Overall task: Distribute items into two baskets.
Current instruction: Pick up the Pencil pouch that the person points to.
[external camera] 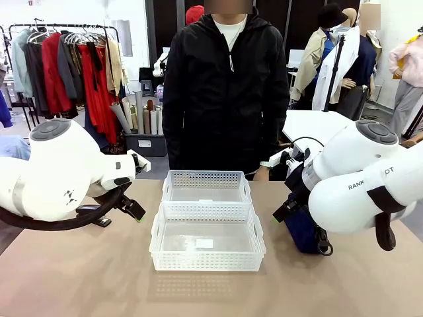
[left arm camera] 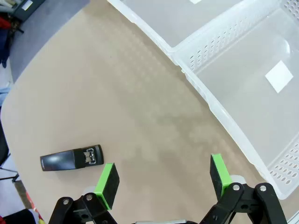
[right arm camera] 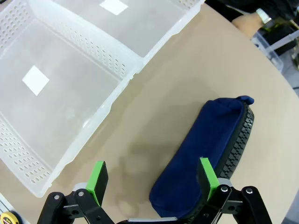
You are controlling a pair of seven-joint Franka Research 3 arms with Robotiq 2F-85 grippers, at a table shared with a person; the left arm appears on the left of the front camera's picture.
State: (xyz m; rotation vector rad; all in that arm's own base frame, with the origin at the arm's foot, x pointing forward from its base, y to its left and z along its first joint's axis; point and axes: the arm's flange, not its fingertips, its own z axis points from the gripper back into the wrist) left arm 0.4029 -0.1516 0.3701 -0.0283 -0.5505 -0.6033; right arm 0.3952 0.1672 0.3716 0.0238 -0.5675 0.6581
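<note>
Left claw (left arm camera: 163, 179), released, has the stapler (left arm camera: 71, 158) just outside one finger; right claw (right arm camera: 153, 177), released, has the pouch (right arm camera: 205, 135) under one finger.

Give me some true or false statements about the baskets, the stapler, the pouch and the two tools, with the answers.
1. The near basket and the far basket are both empty. True.
2. The stapler lies inside a basket. False: it lies on the table, near the left tool.
3. The pouch is navy blue. True.
4. The right tool is shut on the pouch. False: its jaws stand open and the pouch lies on the table.
</note>
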